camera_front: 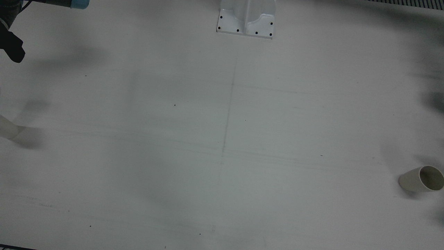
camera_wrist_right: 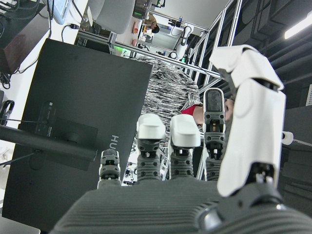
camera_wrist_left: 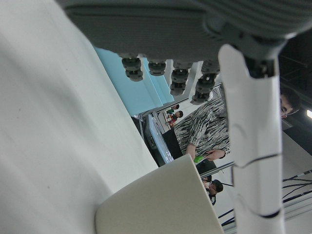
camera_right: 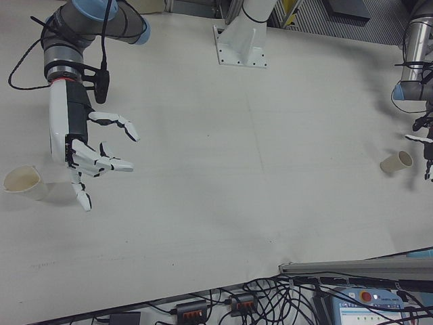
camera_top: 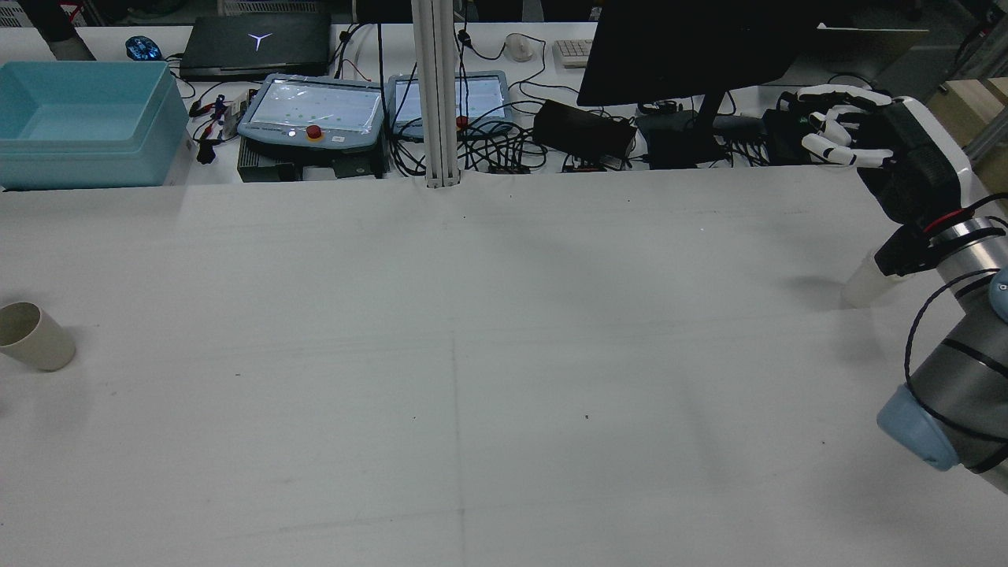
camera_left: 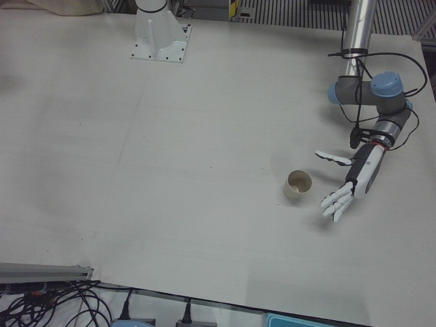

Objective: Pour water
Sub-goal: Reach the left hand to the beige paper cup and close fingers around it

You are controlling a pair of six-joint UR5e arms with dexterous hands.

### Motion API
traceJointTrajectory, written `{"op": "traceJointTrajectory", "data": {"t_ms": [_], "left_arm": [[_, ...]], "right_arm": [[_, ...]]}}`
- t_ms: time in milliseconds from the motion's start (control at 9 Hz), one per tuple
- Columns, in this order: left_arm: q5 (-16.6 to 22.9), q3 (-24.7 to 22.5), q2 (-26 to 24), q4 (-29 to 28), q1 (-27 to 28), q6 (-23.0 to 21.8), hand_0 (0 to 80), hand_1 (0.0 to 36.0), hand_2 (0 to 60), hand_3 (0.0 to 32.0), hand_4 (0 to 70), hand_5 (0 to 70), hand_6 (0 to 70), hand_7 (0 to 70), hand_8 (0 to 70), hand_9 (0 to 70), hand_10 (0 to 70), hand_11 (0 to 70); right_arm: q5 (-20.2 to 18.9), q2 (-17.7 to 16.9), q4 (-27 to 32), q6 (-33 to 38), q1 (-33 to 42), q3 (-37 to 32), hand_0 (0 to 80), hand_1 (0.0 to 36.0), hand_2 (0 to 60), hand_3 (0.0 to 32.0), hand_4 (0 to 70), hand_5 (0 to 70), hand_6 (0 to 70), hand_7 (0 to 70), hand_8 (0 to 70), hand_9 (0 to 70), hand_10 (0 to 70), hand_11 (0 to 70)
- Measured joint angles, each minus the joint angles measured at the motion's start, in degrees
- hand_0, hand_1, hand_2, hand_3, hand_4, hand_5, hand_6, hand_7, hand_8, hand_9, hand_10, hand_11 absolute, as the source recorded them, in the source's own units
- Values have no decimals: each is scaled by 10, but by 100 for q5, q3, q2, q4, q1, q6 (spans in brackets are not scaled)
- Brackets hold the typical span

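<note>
2 smooth tapered paper cups

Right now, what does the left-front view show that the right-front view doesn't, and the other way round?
Only the left-front view shows the whole left hand, open, fingers spread beside the upright beige paper cup. Only the right-front view shows the open right hand and a pale paper cup beside it. Both share the white table, the white pedestal base and that beige cup.

The open left hand hovers just beside the upright cup.
</note>
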Motion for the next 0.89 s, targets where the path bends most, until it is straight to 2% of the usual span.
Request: {"op": "traceJointTrajectory", "data": {"t_ms": [111, 333, 556, 889], "left_arm": [[-137, 87, -16, -59, 93, 9, 679, 171, 0, 0, 261, 0, 126, 76, 62, 1, 62, 114], [-374, 195, -29, -133, 231, 24, 596, 128, 0, 0, 270, 0, 127, 78, 62, 1, 58, 103], [-628, 278, -34, -192, 472, 29, 586, 119, 0, 0, 288, 0, 131, 83, 63, 4, 60, 105], [-936, 315, -154, -200, 766, 22, 608, 133, 0, 0, 306, 0, 143, 98, 69, 11, 60, 106]], "right_arm": [[-3, -11, 0, 2, 0, 9, 571, 217, 294, 0, 353, 182, 656, 700, 545, 700, 54, 91], [-5, -34, 0, -11, -24, 69, 569, 215, 283, 0, 334, 178, 636, 700, 535, 700, 43, 75], [-5, -43, -3, -12, -51, 93, 574, 220, 282, 0, 326, 177, 631, 700, 524, 687, 25, 50], [-5, -44, -3, -7, -63, 103, 572, 221, 280, 0, 314, 176, 624, 700, 516, 677, 25, 50]]}}
